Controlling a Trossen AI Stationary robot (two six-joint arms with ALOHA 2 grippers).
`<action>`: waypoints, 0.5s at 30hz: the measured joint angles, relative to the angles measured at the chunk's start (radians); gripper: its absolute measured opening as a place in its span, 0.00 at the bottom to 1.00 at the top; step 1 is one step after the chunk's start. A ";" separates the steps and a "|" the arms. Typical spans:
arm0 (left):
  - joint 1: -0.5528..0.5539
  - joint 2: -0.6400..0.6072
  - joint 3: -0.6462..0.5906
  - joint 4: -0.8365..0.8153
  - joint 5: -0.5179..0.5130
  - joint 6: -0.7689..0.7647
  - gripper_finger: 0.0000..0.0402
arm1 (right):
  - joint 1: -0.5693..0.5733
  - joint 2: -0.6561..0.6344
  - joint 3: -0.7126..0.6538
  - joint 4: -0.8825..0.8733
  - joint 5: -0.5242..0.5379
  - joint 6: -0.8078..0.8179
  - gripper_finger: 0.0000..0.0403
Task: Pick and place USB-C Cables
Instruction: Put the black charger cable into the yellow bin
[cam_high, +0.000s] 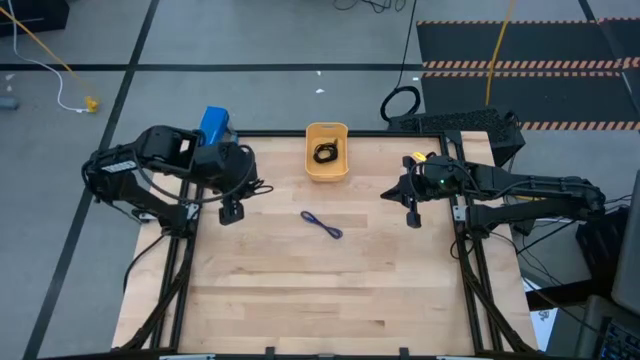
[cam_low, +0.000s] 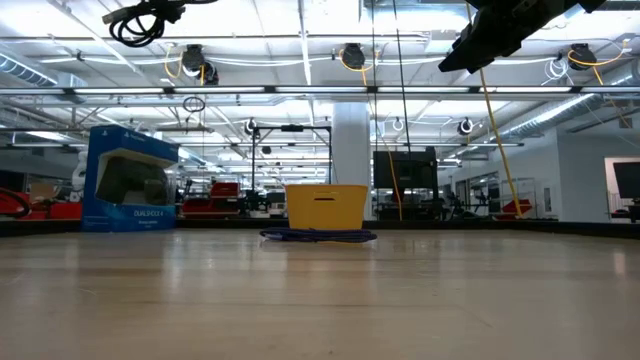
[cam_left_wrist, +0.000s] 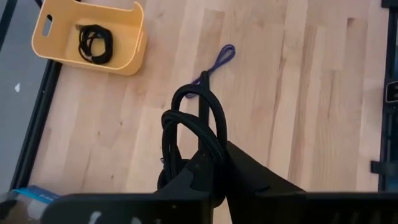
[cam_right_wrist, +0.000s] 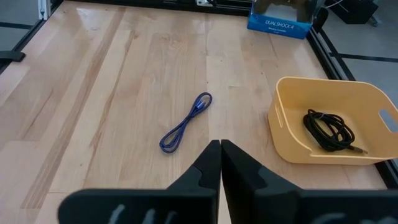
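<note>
An orange tray (cam_high: 326, 152) stands at the table's far middle with one black USB-C cable bundle (cam_high: 326, 153) lying in it. This bundle also shows in the right wrist view (cam_right_wrist: 329, 130). A blue-purple cable (cam_high: 322, 225) lies flat on the table nearer than the tray and also shows in the low view (cam_low: 318, 236). My left gripper (cam_high: 232, 210) is left of it, high above the table, shut on a second black cable bundle (cam_left_wrist: 193, 130). My right gripper (cam_high: 412, 218) is right of the blue-purple cable, raised, shut and empty. My left gripper pinches the black cable bundle between its two fingers at the upper part of its loops (cam_left_wrist: 186, 165). Several strands run between the fingers. The loops stick out past the fingertips (cam_left_wrist: 196, 99). The bundle is lifted well clear of the table, as the low view (cam_low: 140, 20) shows.
A blue box (cam_high: 214, 125) stands at the table's far left corner. A thick black cord ring (cam_high: 400, 103) and a dark device (cam_high: 460, 122) lie beyond the far right edge. A yellow cord (cam_high: 40, 50) runs on the floor. Bare wood (cam_high: 330, 300) spans the near half.
</note>
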 joint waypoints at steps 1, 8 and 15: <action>0.000 0.000 0.000 0.001 0.000 0.001 0.03 | 0.000 0.000 0.000 0.000 0.000 0.000 0.01; 0.005 0.000 0.000 0.079 -0.057 0.047 0.06 | 0.000 0.000 0.000 0.001 0.000 -0.002 0.01; 0.064 0.012 0.000 0.247 -0.060 0.187 0.02 | 0.000 0.000 0.000 0.001 0.000 -0.032 0.01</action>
